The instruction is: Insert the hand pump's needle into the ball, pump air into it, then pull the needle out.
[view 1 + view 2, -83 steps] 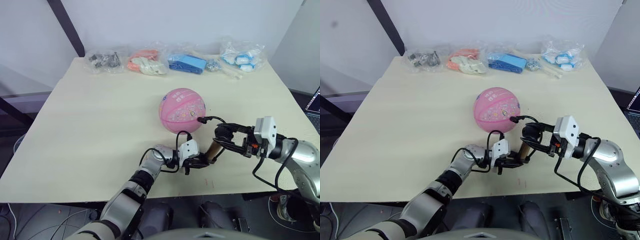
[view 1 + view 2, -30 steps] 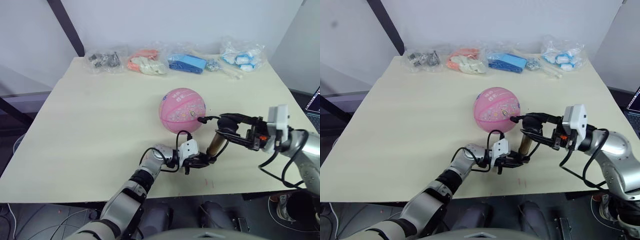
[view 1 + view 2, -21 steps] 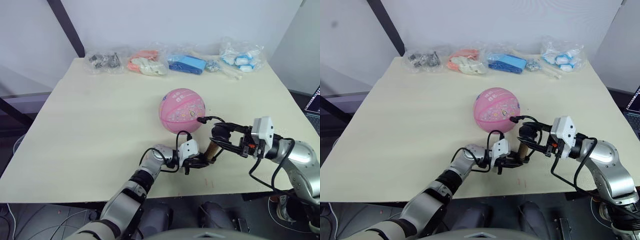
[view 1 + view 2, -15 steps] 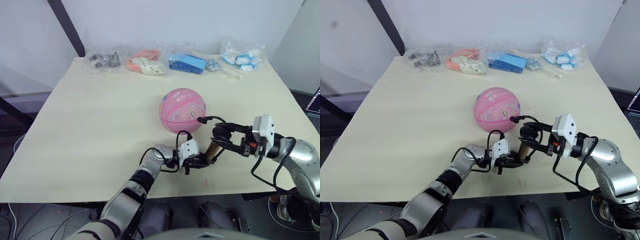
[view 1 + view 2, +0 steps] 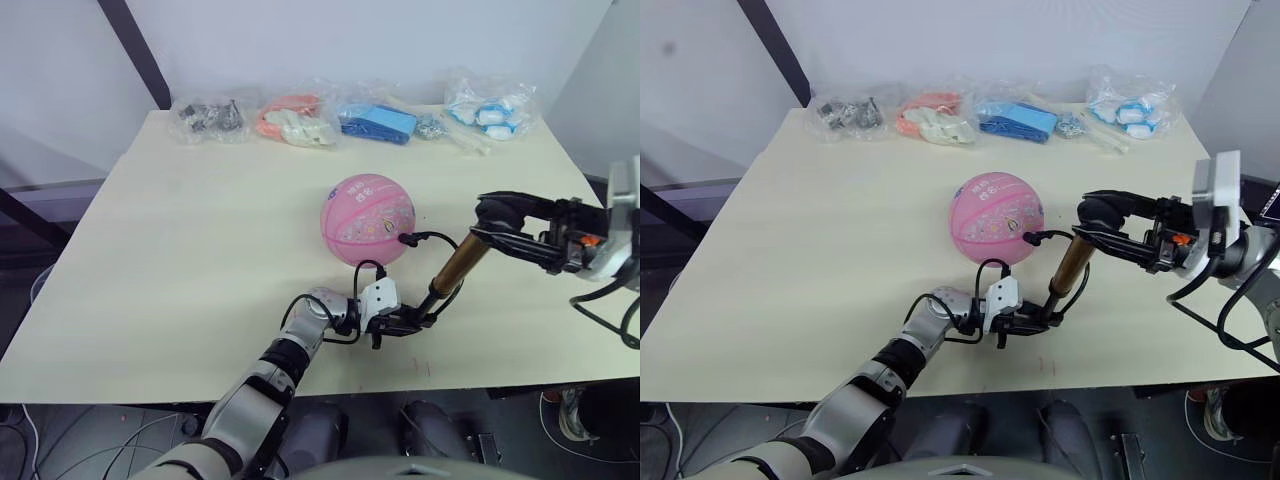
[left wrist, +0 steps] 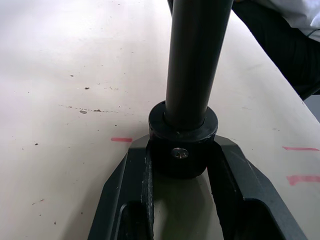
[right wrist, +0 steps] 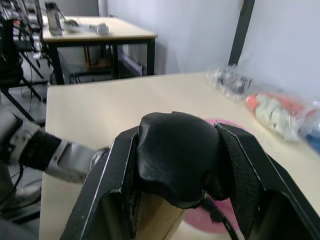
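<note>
With left gripper point(image 5: 412, 323) jaws clamped on the hand pump point(image 5: 455, 265) base on the surface beside the ball point(image 5: 367, 219), right gripper point(image 5: 505, 218) jaws, clamped on its handle, have drawn it out, readying another pumping stroke.

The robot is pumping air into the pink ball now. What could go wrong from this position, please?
1. The ball lies free on the table with no support; a tug on the hose may roll it and pull or bend the needle.
2. The hand pump stands tilted, with the left gripper clamping only its lower cap; a hard push by the right gripper on the handle could slip the base.
</note>
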